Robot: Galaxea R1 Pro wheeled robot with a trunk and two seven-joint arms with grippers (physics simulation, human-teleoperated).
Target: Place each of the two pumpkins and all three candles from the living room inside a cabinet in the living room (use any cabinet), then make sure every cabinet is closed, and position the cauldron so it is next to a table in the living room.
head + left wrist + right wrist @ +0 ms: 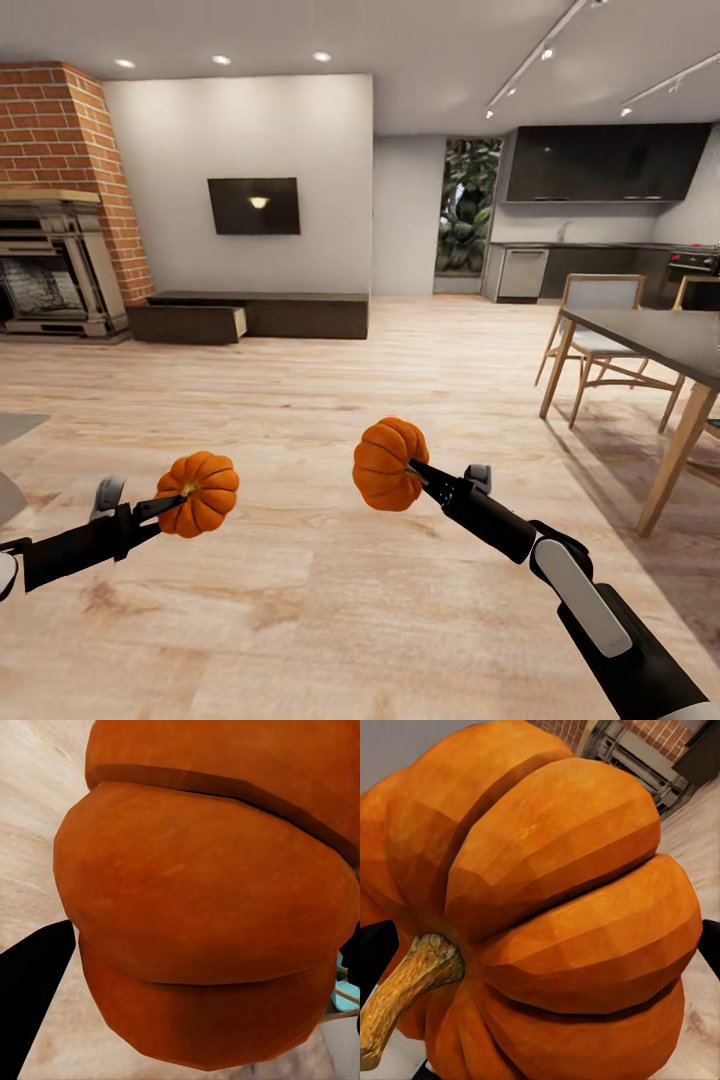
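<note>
While no writing shows, each end effector point(170, 503) point(418, 470) grips a pumpkin point(201, 492) point(388, 463).

Two slender black robot arms. The right arm point(560, 570) carries a light grey oblong panel along its forearm. Each has a small grey block near its thin black gripper: left gripper point(165, 506), right gripper point(425, 474).
</note>
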